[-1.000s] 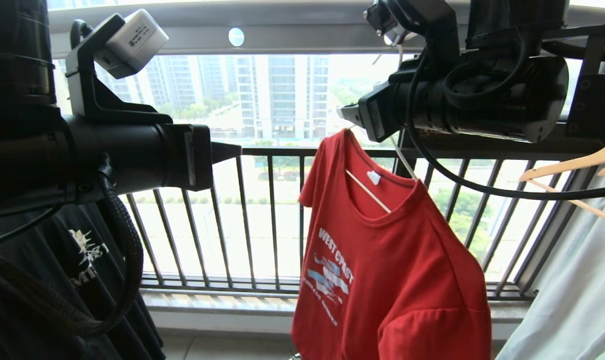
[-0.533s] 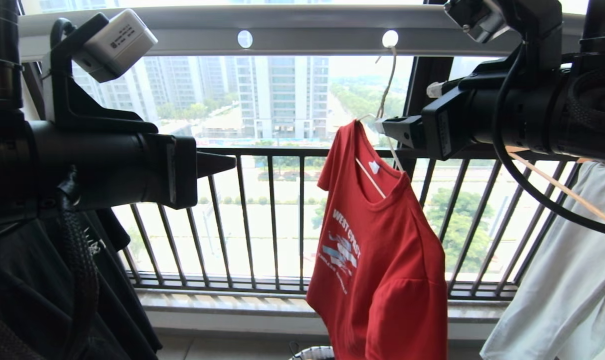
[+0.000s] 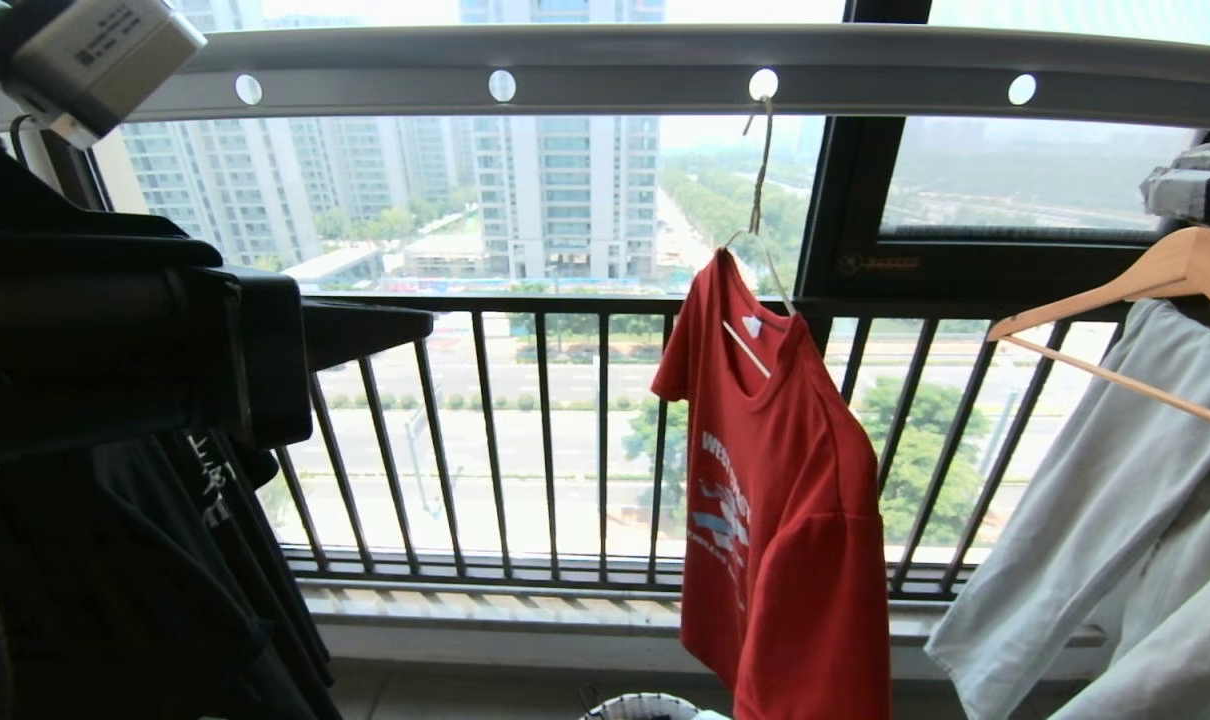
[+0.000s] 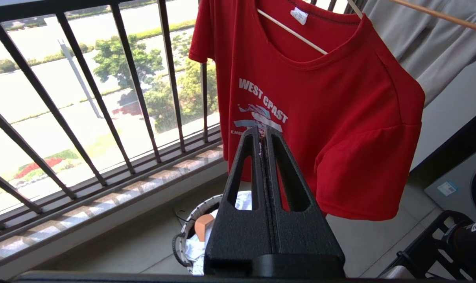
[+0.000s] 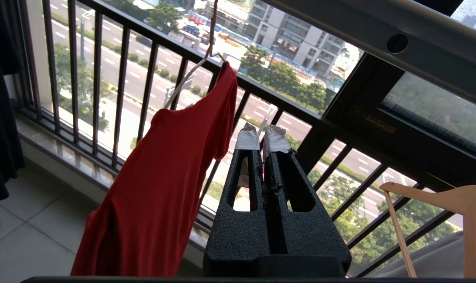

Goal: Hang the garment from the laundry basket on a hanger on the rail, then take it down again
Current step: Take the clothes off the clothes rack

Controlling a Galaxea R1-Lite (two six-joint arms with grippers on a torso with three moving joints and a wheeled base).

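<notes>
The garment [image 3: 785, 500] hangs on the hanger [image 3: 760, 200] from the rail [image 3: 665, 70]; hanging seems done. Both the left gripper [image 4: 264, 131] and the right gripper [image 5: 261, 135] have fingers pressed together, empty, well short of it. Next: draw both arms back.

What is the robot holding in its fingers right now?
Nothing. The left gripper and the right gripper are both shut on air. The red T-shirt hangs by its wire hanger from the rail.
</notes>
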